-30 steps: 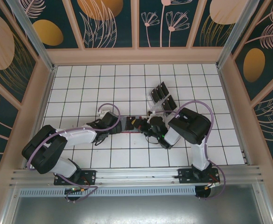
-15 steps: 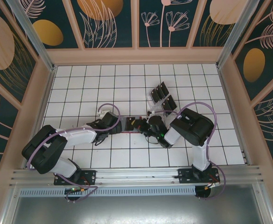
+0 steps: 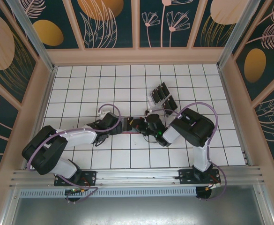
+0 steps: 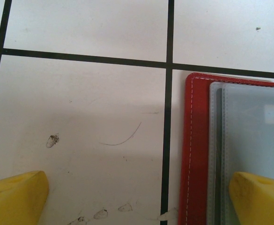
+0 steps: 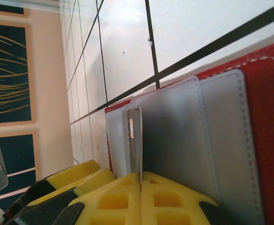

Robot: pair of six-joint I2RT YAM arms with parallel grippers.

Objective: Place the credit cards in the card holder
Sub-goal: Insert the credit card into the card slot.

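A white tiled tabletop point(image 3: 80, 84) with black grid lines sits inside walls of dark teal panels painted with leaves and gold ovals. Near its middle, between the two arms, the red card holder point(image 4: 197, 154) lies open and flat, grey lining up. The left gripper point(image 4: 137, 201) hovers low at the holder's left edge with its jaws spread wide, one side over bare tile and the other over the grey lining. Whether either side touches down I cannot tell. The right gripper point(image 5: 141, 176) reaches in from the right, its jaws pressed together on a credit card point(image 5: 133, 140) held on edge. The card's leading end is at the mouth of a grey pocket; how deep it sits is not clear. The other credit cards point(image 3: 164, 97) stand in a clear tray point(image 3: 152, 100) near the holder, on its far right.

The card looks thin, stiff, light and probably slick. A pinch across its flat faces near the trailing end suits it, leaving the front free to slide in. The holder looks soft and light, so it may skid or fold under the push. The left jaws are well placed to pin its edge.
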